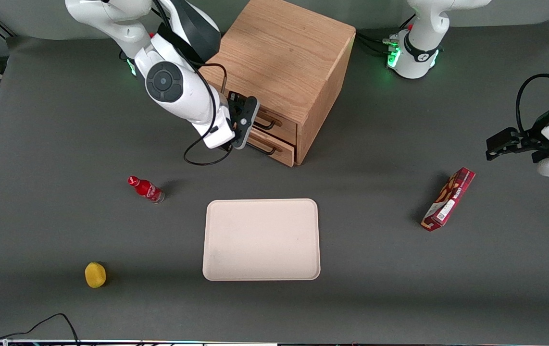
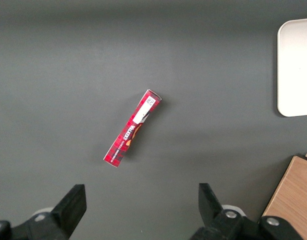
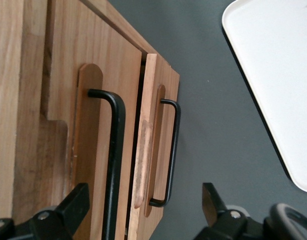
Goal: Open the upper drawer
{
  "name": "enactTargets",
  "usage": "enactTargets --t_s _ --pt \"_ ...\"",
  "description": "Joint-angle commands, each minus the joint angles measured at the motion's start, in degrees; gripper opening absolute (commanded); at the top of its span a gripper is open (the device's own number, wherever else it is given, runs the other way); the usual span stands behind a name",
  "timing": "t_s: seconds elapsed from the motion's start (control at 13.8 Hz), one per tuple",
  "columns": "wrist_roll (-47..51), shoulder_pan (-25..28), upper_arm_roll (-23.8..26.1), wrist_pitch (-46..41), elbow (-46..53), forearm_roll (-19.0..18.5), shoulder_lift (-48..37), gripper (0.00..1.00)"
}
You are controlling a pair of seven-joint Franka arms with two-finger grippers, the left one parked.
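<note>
upper drawer (image 3: pixel 101 145) handle just between the spread fingers of the gripper (image 3: pixel 143 207)

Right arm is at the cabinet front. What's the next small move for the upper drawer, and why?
Probably ease the gripper forward until the upper drawer's black handle sits between the fingers, then close. In the wrist view the fingers are spread, and the bar lies between them but not yet gripped. The upper drawer looks fully shut, while the lower drawer beside it juts out slightly.
</note>
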Motion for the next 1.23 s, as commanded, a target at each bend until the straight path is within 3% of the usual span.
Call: enactTargets --t_s 0.0,1.16 --pt "1.28 0.16 0.37 1.64 -2.16 0.57 -1.57 1.00" --pt "1.63 0.25 1.17 8.14 -6.38 0.48 -1.05 1.00"
